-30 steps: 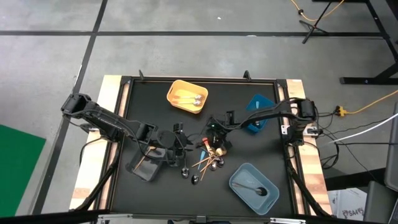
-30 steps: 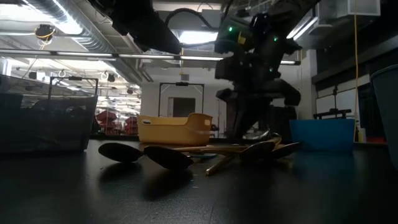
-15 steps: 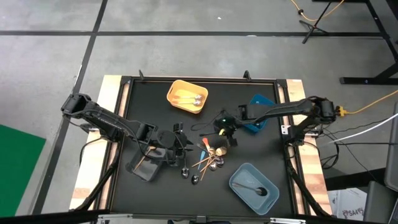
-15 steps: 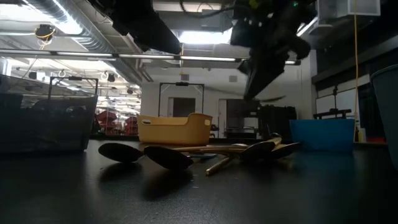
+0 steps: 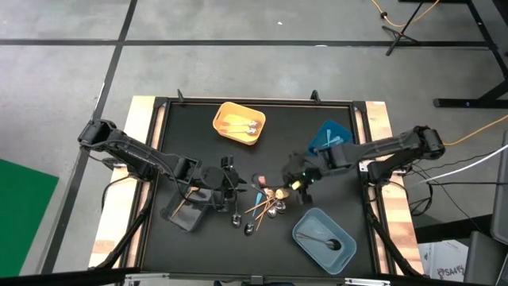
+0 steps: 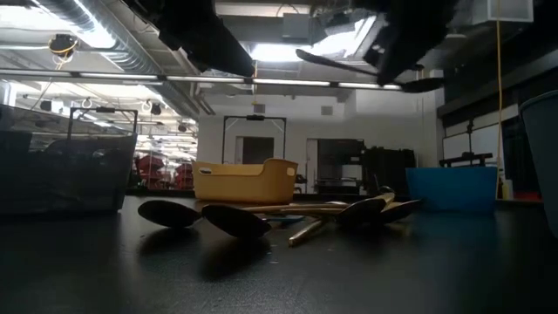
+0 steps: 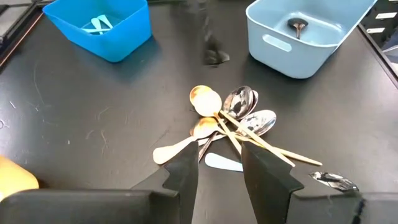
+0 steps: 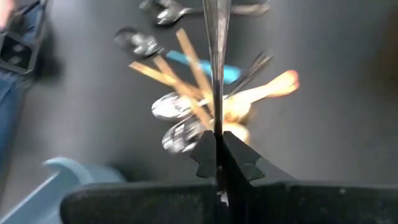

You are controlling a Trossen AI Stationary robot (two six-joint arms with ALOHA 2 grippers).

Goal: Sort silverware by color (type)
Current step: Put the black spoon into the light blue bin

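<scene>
Spoon (image 8: 216, 56) — a thin dark one — sits pinched between the closed fingers of the right gripper (image 5: 302, 179), above the table (image 5: 190, 135) at about 4 o'clock from centre. Left gripper (image 5: 231, 184), fingers apart and empty, hovers at 9 o'clock of the silverware pile (image 5: 266, 205).

No text, label, brand, number or sign can be read on anything in these views except the printed lettering on the white box at the high view's bottom right.
</scene>
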